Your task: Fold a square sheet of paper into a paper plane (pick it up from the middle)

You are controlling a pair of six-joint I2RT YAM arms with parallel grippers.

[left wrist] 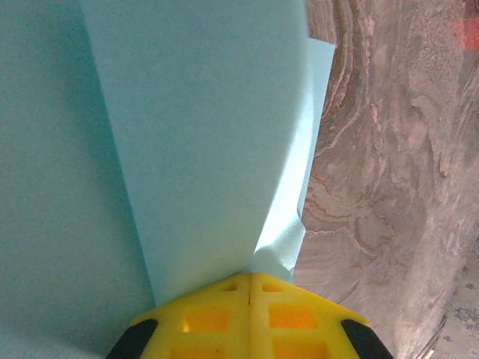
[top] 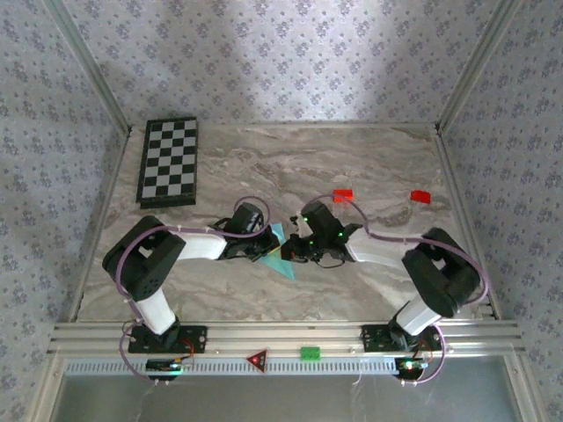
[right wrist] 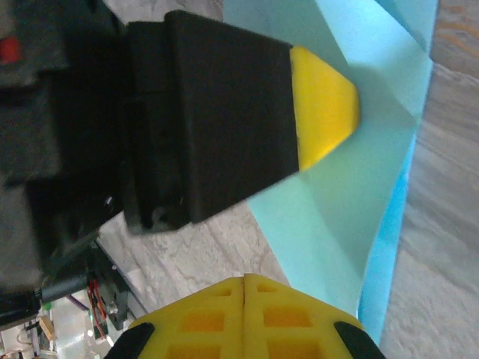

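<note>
Left tool (left wrist: pixel 249 277) clenched on paper plane (left wrist: pixel 202 149); right tool (right wrist: pixel 244 280) empty, jaws fully closed.

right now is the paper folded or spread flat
Folded: the paper plane shows creases and overlapping layers, pinched in the shut left claw.

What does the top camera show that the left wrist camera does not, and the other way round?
Top camera adds: a chessboard and both arms from base to wrist. Left wrist camera adds: a close look at the left gripper, shut on a crumpled corner of the blue paper. Both share the blue paper and the marble table.
</note>
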